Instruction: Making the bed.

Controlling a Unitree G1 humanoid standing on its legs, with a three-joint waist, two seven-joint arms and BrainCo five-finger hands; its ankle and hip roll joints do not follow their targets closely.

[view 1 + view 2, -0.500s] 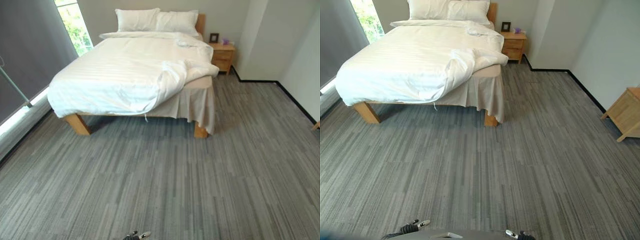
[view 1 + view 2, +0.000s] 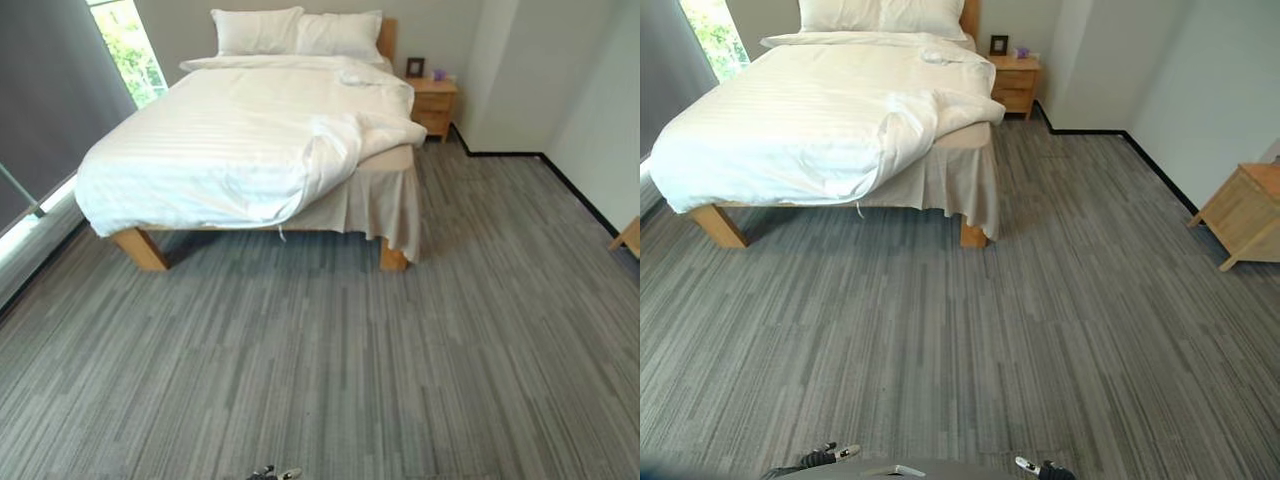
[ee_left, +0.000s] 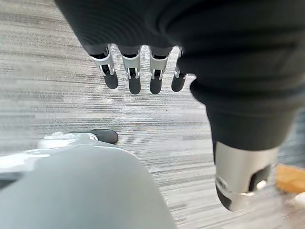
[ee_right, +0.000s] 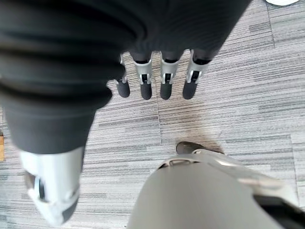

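The bed (image 2: 150,245) stands on wooden legs across the room, under a white striped duvet (image 2: 230,130). The duvet's near right corner (image 2: 365,140) is folded back and bunched, baring the beige bed skirt (image 2: 385,200). Two white pillows (image 2: 295,32) lie at the head. My left hand (image 3: 133,71) hangs over the grey carpet with straight fingers and holds nothing. My right hand (image 4: 157,81) hangs the same way, empty; its fingertips (image 2: 1040,466) peek in at the lower edge of the right eye view.
A wooden nightstand (image 2: 435,100) with a small frame stands right of the bed's head. A wooden cabinet (image 2: 1245,210) sits by the right wall. A window (image 2: 125,45) is left of the bed. Wide grey carpet (image 2: 330,360) lies between me and the bed.
The whole picture has shifted a little, so the camera moved. The bed, the duvet and both hands look the same.
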